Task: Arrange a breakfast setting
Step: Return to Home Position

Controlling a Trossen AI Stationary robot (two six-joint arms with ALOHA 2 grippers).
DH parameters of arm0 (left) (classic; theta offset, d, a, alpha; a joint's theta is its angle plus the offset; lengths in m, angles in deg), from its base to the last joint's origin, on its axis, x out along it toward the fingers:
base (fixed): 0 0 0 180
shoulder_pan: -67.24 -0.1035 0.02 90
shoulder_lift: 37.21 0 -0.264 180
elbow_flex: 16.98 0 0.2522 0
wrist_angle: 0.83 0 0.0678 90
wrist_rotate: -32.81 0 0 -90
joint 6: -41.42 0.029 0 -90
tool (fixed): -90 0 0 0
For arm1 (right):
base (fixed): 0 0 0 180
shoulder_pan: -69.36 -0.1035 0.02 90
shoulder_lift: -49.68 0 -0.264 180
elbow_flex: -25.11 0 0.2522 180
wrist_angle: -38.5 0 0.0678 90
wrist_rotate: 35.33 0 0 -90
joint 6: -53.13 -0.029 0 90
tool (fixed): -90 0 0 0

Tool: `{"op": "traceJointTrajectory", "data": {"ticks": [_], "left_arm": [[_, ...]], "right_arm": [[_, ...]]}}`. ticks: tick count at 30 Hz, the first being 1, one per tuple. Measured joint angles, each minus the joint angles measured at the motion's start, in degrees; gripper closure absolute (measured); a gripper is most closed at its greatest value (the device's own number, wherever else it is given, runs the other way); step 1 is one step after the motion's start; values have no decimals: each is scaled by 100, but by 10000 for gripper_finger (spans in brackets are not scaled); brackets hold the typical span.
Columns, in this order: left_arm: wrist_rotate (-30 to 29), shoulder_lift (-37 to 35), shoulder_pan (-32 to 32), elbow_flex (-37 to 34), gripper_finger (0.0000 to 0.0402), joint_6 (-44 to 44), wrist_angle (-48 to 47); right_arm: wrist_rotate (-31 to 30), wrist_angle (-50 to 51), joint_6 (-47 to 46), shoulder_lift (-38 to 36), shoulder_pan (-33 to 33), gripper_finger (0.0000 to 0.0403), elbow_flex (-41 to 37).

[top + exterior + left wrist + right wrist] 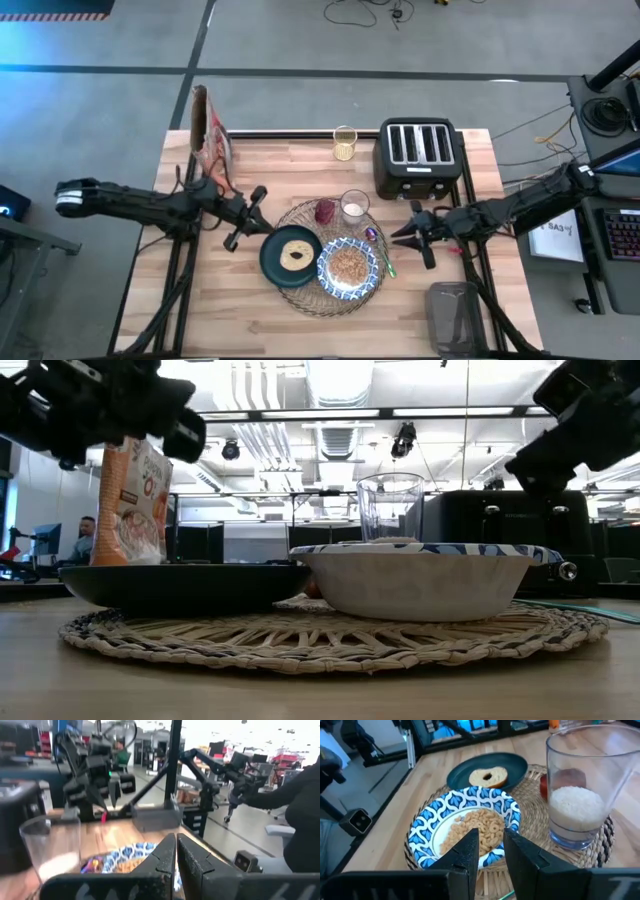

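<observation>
My left pincer [175, 837] has its fingers pressed together with nothing between them. It hangs above the worktop [250, 320] just left of the round straw placemat [293, 212]. My right pincer [491, 834] shows a narrow gap between its fingers and holds nothing. It sits raised just right of the mat, near the spoon [384, 256].

The breakfast setting lies mid-worktop on the mat. The dark teal plate [268, 258] is at its left front and carries a bagel [296, 256]. The blue-and-white bowl [325, 270] touches the plate on its right and holds cereal rings. Behind the bowl stands the small clear glass [354, 207] with something white in its bottom, and a red apple [325, 211] sits just to its left. The green-handled spoon lies at the mat's right edge beside the bowl. The black toaster [418, 155] stands behind, off the mat.
</observation>
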Motion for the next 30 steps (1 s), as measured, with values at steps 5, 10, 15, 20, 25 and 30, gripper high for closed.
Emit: {"op": "traceJointTrajectory", "data": {"ticks": [5, 10, 15, 20, 25, 30], "left_arm": [[0, 500, 2, -73, 402, -4, -16], [-16, 1145, 2, -237, 402, -30, 441], [-18, 1910, 2, -519, 402, -179, 1653], [-114, 2692, 2, -742, 402, -286, 2703], [-213, 3366, 2, -709, 402, -433, 3450], [-160, 3589, -9, -687, 402, -533, 3634]], "right_arm": [[-298, -168, 2, -424, 0, 323, -423], [-555, -590, 2, -788, 0, 323, -907], [-643, -700, -53, -1015, 0, 323, -1133], [-1102, -703, 70, -1013, -2, 323, -1133], [-2162, -629, -144, -1002, 0, 323, -1138], [-2302, -631, -181, -1002, 0, 323, -1138]]}}
